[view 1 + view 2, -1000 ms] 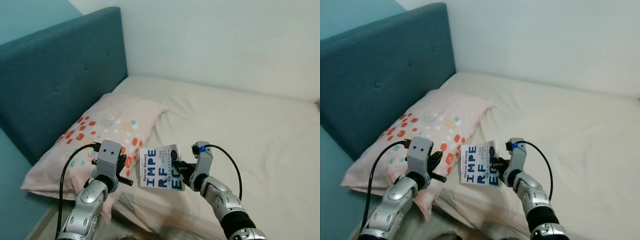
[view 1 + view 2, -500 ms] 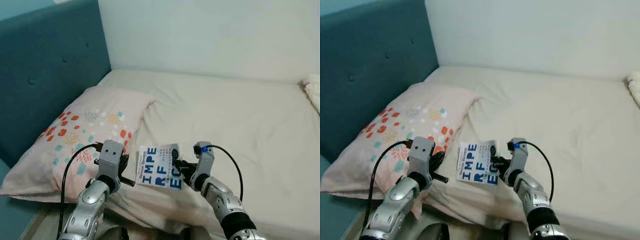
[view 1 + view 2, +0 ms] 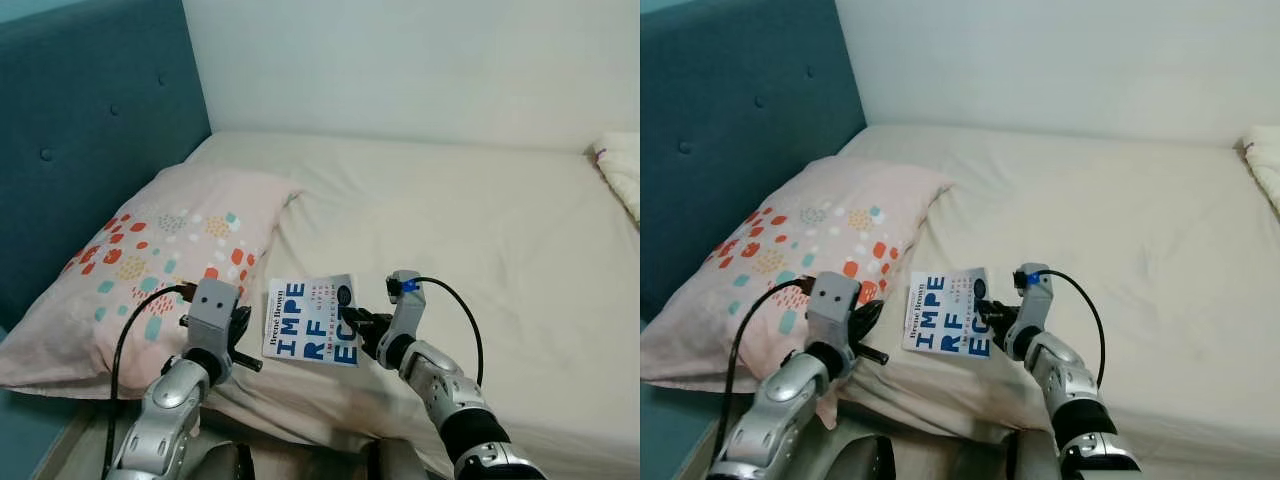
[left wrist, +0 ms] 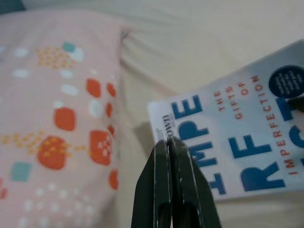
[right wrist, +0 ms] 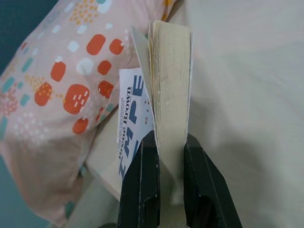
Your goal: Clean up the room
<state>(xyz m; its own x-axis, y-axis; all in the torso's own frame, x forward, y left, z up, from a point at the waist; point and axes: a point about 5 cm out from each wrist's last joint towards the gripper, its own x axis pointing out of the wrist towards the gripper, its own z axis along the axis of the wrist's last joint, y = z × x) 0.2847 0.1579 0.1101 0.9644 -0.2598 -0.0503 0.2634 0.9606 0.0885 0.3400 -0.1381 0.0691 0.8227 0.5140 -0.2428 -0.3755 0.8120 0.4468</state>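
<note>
- The right tool (image 3: pixel 356 327) clamps a paperback book (image 3: pixel 312 321) by its page edge, held just above the bed (image 3: pixel 480 230) beside the pillow (image 3: pixel 150 260).
- The book looks light and bendy; a grip near the spine would likely flop less.
- The left tool (image 4: pixel 170 142) hovers pinched together, holding nothing.
- A teal headboard (image 3: pixel 90 130) meets pale walls.

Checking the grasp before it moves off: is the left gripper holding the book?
No, the left gripper is shut on nothing beside the book, which the right gripper clamps.
</note>
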